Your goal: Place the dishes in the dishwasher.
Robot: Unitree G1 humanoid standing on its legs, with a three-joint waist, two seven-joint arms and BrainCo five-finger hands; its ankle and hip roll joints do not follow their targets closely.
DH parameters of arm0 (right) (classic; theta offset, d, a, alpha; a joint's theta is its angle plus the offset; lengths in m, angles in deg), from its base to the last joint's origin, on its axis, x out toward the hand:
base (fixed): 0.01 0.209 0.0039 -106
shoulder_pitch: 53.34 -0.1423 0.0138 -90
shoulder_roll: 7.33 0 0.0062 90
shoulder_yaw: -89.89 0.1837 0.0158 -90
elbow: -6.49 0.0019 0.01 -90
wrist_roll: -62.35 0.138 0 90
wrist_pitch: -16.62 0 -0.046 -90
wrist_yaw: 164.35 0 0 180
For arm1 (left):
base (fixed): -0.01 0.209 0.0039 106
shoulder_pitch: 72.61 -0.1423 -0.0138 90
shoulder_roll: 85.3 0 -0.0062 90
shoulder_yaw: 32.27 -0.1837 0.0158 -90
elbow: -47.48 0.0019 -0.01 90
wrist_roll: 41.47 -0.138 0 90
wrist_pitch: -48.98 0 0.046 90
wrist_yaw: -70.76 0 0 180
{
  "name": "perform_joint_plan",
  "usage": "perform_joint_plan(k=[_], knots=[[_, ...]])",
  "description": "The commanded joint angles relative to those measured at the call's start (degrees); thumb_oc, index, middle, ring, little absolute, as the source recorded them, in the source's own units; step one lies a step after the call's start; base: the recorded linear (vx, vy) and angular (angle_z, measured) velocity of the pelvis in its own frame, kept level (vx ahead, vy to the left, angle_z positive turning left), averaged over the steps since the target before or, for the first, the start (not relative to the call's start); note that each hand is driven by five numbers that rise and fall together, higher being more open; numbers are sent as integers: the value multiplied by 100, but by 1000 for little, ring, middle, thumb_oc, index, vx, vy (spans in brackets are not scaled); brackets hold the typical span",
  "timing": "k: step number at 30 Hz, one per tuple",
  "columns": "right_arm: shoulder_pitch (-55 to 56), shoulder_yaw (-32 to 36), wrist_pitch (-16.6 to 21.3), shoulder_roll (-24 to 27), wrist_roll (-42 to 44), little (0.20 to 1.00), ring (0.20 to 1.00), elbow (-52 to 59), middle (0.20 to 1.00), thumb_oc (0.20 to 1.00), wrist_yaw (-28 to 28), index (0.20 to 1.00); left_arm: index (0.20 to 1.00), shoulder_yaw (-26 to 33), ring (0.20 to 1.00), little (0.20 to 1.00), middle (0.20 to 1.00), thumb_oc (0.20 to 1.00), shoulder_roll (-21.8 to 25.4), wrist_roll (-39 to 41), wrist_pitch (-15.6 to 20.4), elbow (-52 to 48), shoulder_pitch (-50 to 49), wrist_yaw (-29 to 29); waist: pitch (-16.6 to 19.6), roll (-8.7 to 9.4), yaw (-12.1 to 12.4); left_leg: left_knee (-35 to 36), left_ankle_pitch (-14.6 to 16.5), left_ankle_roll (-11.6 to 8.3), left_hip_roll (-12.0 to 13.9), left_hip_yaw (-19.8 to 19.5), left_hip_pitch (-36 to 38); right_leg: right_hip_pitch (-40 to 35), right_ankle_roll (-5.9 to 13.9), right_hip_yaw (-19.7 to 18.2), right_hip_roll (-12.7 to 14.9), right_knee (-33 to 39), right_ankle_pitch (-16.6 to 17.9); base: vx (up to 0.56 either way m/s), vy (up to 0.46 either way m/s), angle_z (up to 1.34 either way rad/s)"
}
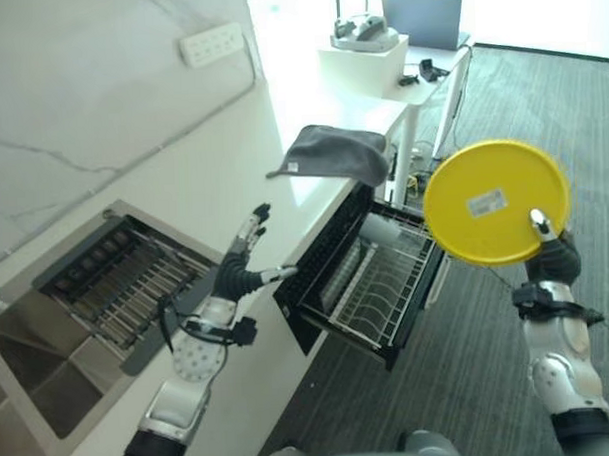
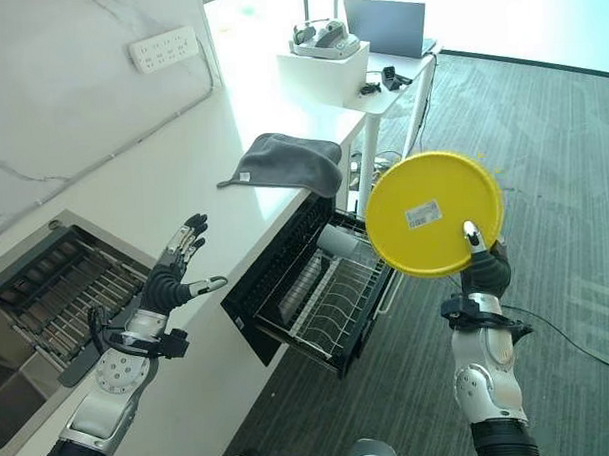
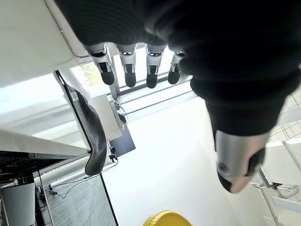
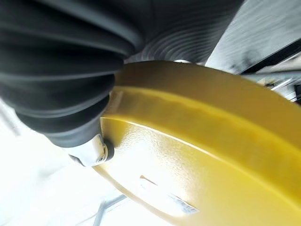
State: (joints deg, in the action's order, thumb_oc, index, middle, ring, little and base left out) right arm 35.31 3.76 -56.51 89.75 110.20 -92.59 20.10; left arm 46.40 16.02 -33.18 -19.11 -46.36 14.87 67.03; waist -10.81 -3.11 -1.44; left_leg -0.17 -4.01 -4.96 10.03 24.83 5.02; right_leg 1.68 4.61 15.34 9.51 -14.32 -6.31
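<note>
A long white countertop point(image 1: 232, 170) is being lit brightly from the far end of the room, where daylight is coming through a window point(image 1: 537, 0). Behind the countertop, a pale marbled wall point(image 1: 69, 86) is being crossed by grey veins, and a white power strip point(image 1: 212, 43) is mounted on it. A grey cloth point(image 1: 332, 152) is lying at the countertop's front edge. Beyond the countertop's far end, a white table point(image 1: 419, 69) is carrying a laptop point(image 1: 422, 22) and a white box point(image 1: 364, 61). Beside the countertop, the floor is covered by dark grey striped carpet point(image 1: 581, 108).
</note>
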Motion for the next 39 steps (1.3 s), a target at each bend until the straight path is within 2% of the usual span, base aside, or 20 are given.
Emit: perform_joint_plan(k=[1, 5, 10, 11, 16, 20, 23, 25, 31, 34, 37, 39], knots=[[-634, 181, 101, -94, -168, 200, 200, 395, 200, 200, -290, 200, 1000, 161, 1000, 1000, 1000, 1000, 121, -9, 290, -402, 171, 8, -380, 143, 102, -794, 898, 225, -82, -570, -31, -226, 36, 588, 251, -456, -336, -20, 28, 17], [-740, 66, -87, -30, -410, 200, 200, -2, 200, 200, -392, 200, 1000, 156, 1000, 1000, 1000, 1000, 114, 67, 321, -359, 134, 85, -465, 85, 180, -791, 835, 203, -96, -663, -85, -186, 11, 605, 277, -528, -363, 5, 47, 12], [-1204, -45, -518, 176, -485, 200, 200, -667, 200, 200, -215, 200, 1000, 64, 1000, 1000, 1000, 1000, 158, 112, 238, -371, 200, 53, -616, 1, 363, -526, 669, 185, -194, -844, -122, -171, 73, 662, 359, -460, -297, 15, 103, 15], [-1278, -52, -549, 209, -473, 200, 200, -741, 200, 200, -197, 200, 1000, 55, 1000, 1000, 1000, 1000, 179, 117, 239, -364, 222, 44, -657, -19, 392, -486, 549, 230, -189, -805, -188, -127, 32, 740, 363, -411, -171, -52, 69, 15], [-1714, -81, -730, 325, -624, 200, 200, -1134, 200, 200, -3, 200, 1000, 67, 1000, 1000, 1000, 1000, 269, 199, 276, -321, 251, 47, -759, -66, 536, -310, 438, 237, -278, -974, -273, -111, 90, 744, 368, -203, -37, 2, 66, 18], [-2031, -154, -957, 390, -1036, 200, 200, -1424, 200, 200, 296, 200, 1000, 30, 1000, 1000, 1000, 1000, 340, 256, 321, -242, 333, 43, -857, -72, 619, -307, 417, 260, -331, -1017, -339, -102, 127, 754, 403, -125, 48, 29, 61, 7], [-2416, -255, -1261, 536, -1539, 200, 200, -1780, 200, 200, 581, 200, 1000, -10, 1000, 1000, 1000, 1000, 420, 330, 281, -263, 447, -17, -961, -89, 721, -364, 435, 287, -368, -1106, -427, -60, 150, 755, 437, -148, 74, 26, 51, 9], [-2882, -389, -1397, 730, -2028, 200, 200, -2202, 200, 200, 733, 200, 1000, -84, 1000, 1000, 1000, 1000, 482, 357, 286, -232, 670, -126, -1145, -137, 816, -445, 425, 309, -402, -1184, -613, 61, 150, 768, 481, -243, 70, -75, 65, 6], [-3454, -631, -1542, 1069, -2733, 200, 200, -2640, 200, 200, 638, 200, 1000, -154, 1000, 1000, 1000, 1000, 547, 418, 364, -168, 904, -188, -1411, -219, 930, -592, 381, 344, -444, -1243, -923, 326, 111, 795, 577, -574, -11, -83, 43, 9], [-3453, -835, -1575, 1161, -2998, 200, 200, -2611, 200, 200, 688, 200, 1000, -151, 1000, 1000, 1000, 1000, 592, 399, 461, -116, 980, -203, -1555, -166, 949, -769, 497, 319, -450, -1301, -1030, 446, 147, 714, 631, -901, -205, 5, -21, 7], [-3656, -947, -1364, 1300, -3296, 200, 200, -2992, 200, 200, 402, 200, 1000, -196, 1000, 1000, 1000, 1000, 619, 360, 452, -111, 1140, -259, -1644, -179, 1003, -947, 519, 333, -430, -1356, -1219, 580, 101, 739, 669, -1127, -291, -68, -21, 18], [-4033, -1225, -1072, 1536, -4227, 200, 200, -3360, 200, 200, 36, 200, 1000, -256, 1000, 1000, 1000, 1000, 658, 356, 491, -84, 1283, -271, -1752, -210, 1082, -1105, 521, 332, -449, -1409, -1393, 693, 76, 777, 706, -1310, -345, -74, -23, 7]])
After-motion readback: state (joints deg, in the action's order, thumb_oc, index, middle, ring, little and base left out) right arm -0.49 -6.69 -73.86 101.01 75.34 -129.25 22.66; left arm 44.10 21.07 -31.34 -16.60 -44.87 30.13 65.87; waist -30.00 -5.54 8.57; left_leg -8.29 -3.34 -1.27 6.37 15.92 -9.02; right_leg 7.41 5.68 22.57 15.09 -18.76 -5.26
